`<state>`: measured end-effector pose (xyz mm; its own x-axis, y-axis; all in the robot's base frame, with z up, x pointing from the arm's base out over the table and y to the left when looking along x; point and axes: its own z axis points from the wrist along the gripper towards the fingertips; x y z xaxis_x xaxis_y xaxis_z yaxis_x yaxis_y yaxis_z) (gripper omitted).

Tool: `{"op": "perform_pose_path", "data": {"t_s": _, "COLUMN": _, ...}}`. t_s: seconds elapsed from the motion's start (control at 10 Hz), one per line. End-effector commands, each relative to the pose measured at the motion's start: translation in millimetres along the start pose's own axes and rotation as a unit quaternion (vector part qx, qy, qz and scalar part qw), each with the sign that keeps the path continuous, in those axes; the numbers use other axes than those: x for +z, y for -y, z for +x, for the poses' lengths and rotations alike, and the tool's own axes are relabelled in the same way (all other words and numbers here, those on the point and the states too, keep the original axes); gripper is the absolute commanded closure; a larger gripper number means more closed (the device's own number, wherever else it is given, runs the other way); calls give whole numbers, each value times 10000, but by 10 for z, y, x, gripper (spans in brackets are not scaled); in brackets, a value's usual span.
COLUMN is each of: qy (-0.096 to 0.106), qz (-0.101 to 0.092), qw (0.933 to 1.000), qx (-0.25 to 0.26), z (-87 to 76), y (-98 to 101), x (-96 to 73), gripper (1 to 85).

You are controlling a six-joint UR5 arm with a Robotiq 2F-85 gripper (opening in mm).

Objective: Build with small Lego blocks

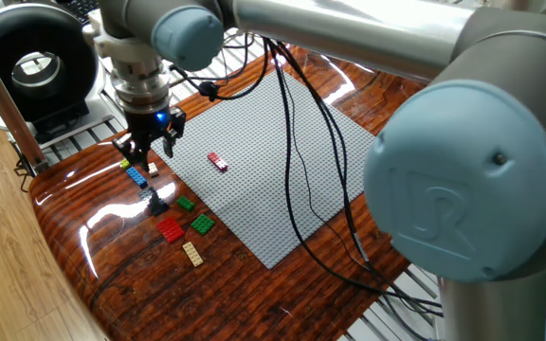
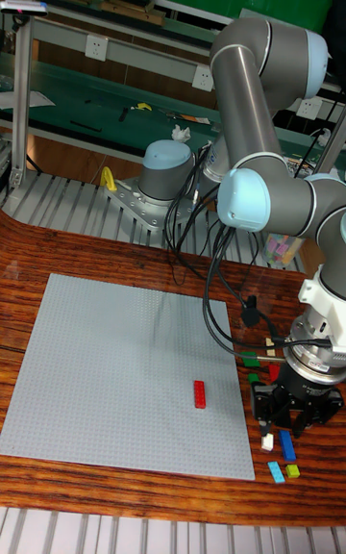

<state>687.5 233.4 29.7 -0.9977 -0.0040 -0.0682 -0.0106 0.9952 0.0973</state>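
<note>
One small red Lego block (image 1: 217, 162) (image 2: 200, 393) lies alone on the grey baseplate (image 1: 273, 152) (image 2: 115, 362). The other small Lego blocks sit on the wooden table beside the plate's edge: a blue one (image 1: 137, 176) (image 2: 286, 443), a yellow-green one (image 1: 124, 164) (image 2: 291, 469), two green ones (image 1: 202, 224), a red plate (image 1: 170, 230) and a tan one (image 1: 192, 253). My gripper (image 1: 149, 149) (image 2: 291, 412) hangs open just above the blue and yellow-green blocks. Nothing shows between its fingers.
Black cables (image 1: 301, 189) hang from the arm across the baseplate. A black ring-shaped device (image 1: 34, 59) stands at the back left. The table's curved front edge (image 1: 74, 275) runs close to the loose blocks. Slatted metal frame borders the table.
</note>
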Motion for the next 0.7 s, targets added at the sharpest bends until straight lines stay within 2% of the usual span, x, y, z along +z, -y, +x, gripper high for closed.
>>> {"op": "perform_pose_path", "data": {"t_s": 0.0, "qy": 152, "qz": -158, "qw": 9997, "qx": 119, "z": -108, "y": -81, "x": 17, "gripper": 370}}
{"op": "perform_pose_path", "data": {"t_s": 0.1, "qy": 183, "qz": -188, "qw": 9996, "qx": 61, "z": -123, "y": -97, "x": 16, "gripper": 370}}
{"op": "perform_pose_path", "data": {"t_s": 0.3, "qy": 159, "qz": -65, "qw": 9999, "qx": 4, "z": -110, "y": -34, "x": 18, "gripper": 390}}
{"op": "perform_pose_path", "data": {"t_s": 0.6, "qy": 137, "qz": -149, "qw": 9998, "qx": -12, "z": -99, "y": -77, "x": 17, "gripper": 387}}
